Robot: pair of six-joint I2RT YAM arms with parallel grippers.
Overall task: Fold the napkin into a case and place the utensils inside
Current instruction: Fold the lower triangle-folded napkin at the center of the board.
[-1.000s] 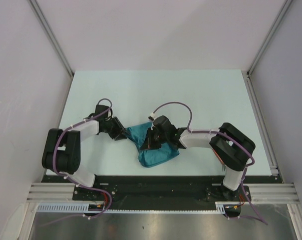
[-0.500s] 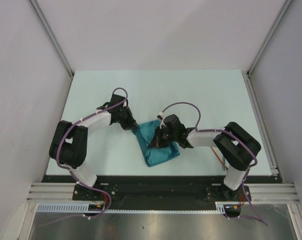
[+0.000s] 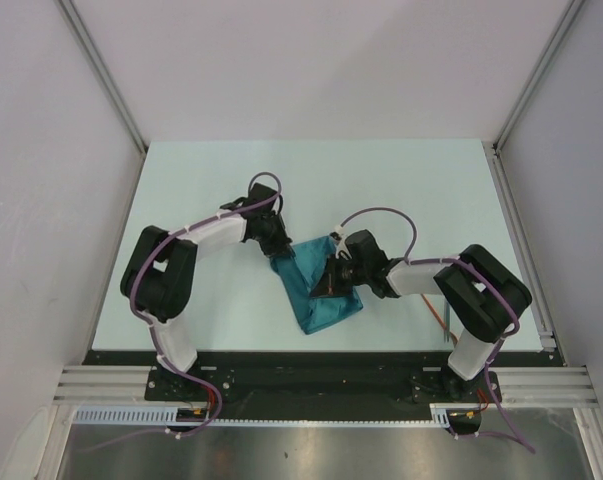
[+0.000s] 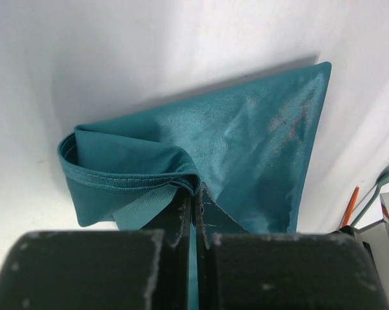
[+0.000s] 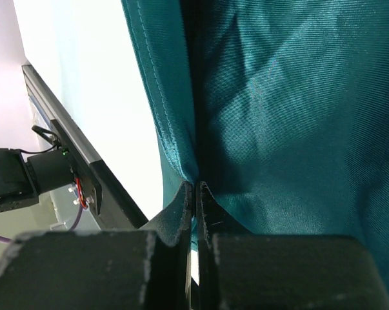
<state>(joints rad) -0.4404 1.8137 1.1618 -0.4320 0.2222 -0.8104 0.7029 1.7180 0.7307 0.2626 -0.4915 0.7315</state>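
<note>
Left wrist: napkin point(image 4: 246, 161) pinched between jaws.

Plain teal napkin point(image 4: 246, 148), orange-red utensil point(image 4: 350, 206)

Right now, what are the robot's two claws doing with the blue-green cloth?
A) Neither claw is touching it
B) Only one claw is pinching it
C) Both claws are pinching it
C: in the wrist views, the left gripper and the right gripper each have their fingers shut tight on a fold of the napkin.
</note>
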